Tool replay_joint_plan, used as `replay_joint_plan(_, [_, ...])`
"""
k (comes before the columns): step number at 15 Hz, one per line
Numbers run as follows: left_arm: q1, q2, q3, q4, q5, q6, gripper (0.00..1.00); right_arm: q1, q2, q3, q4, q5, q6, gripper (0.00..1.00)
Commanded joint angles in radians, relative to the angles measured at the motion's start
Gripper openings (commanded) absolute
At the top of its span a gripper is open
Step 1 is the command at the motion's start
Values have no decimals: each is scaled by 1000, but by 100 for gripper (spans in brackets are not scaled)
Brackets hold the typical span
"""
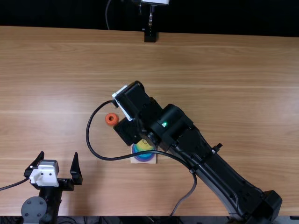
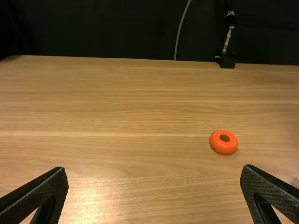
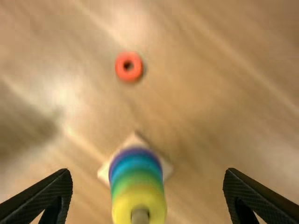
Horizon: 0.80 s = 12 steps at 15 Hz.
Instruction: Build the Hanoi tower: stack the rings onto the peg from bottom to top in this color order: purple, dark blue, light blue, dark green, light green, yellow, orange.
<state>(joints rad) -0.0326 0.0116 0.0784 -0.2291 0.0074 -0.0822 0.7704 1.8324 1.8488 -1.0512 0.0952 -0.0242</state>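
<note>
From up here I see my right arm slanting from the lower right to the frame's middle, its gripper by the ring stack, yellow above blue and purple, on a pale base. A black cable crosses the stack. The orange ring lies just left of that gripper. At lower left, my left gripper points up-frame, fingers apart.

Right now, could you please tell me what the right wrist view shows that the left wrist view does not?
Right wrist view: the ring stack on its peg, purple lowest and yellow on top, and the open right gripper. Left wrist view: the black stand at the table's far edge, the thin cable and the open left gripper. Both: the orange ring, lying loose on the wooden table.
</note>
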Motion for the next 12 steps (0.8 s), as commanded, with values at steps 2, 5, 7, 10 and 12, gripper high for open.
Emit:
replay_joint_plan(2, [-1, -12, -63, -23, -6, 7, 100, -69, -53, -40, 117, 61, 2, 100])
replay_joint_plan(5, [-1, -12, -63, -23, -6, 7, 100, -237, -294, -188, 351, 91, 0, 100])
replay_joint_plan(7, [-1, -12, -63, -23, -6, 7, 100, -347, -466, -364, 584, 89, 2, 100])
replay_joint_plan(10, [-1, -12, -63, -23, -6, 7, 100, -530, -789, -747, 814, 78, -5, 100])
replay_joint_plan(12, [-1, -12, -63, -23, -6, 7, 100, -586, -978, -1031, 984, 72, -5, 100])
